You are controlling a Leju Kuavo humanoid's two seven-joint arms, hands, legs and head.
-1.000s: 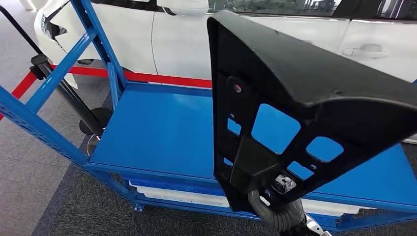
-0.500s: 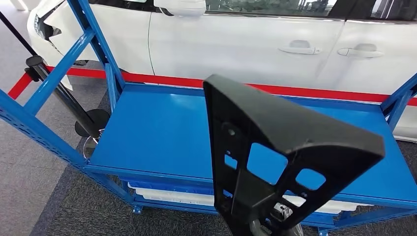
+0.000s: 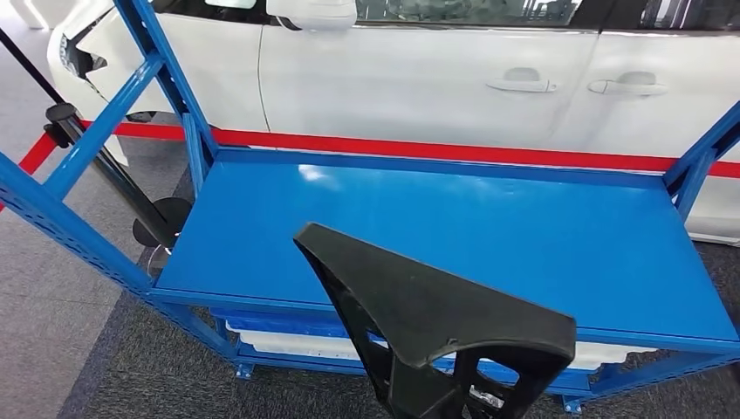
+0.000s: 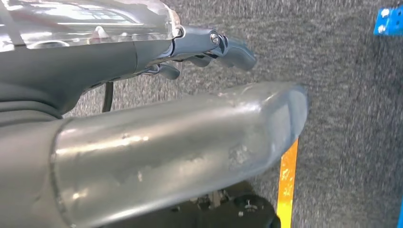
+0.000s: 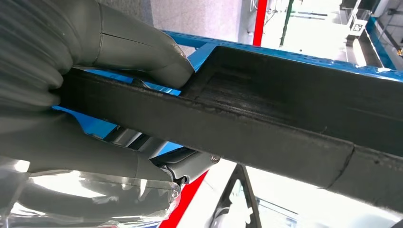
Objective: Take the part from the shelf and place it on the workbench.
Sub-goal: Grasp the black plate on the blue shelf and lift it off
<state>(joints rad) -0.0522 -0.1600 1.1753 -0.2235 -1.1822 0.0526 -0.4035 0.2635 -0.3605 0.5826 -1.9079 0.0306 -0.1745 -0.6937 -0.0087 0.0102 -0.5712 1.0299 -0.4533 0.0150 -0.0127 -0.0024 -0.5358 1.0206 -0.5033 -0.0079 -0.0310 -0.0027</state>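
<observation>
One black part [image 3: 434, 314] is clamped in the right hand [image 5: 71, 95]: in the right wrist view the thick grey thumb [image 5: 142, 52] presses on one face of the part's flat bar and the darker fingers [image 5: 95, 156] close against the other, so the bar runs straight out from the palm. In the head view the part rises from the lower edge of the picture, just above where that hand would be, its broad solid face tilted upward and a cut-out frame hanging beneath it. It is held in the air over the front edge of the blue shelf [image 3: 489, 227], not touching the surface. Beyond the held part, farther from the hand, the shelf's flat blue deck stretches to its back rail, with blue uprights [image 3: 166, 70] at the corners. Past the shelf stands a white car [image 3: 436, 78], and a red belt [image 3: 436, 150] runs above the floor between the two. Under the deck, close below the part, lies a white tray [image 3: 297, 345].

The left hand [image 4: 209, 47] hangs by the robot's side over grey carpet [image 4: 351, 118]; its fingers are open with nothing in them. A yellow stripe [image 4: 286, 190] on the floor lies near it.
</observation>
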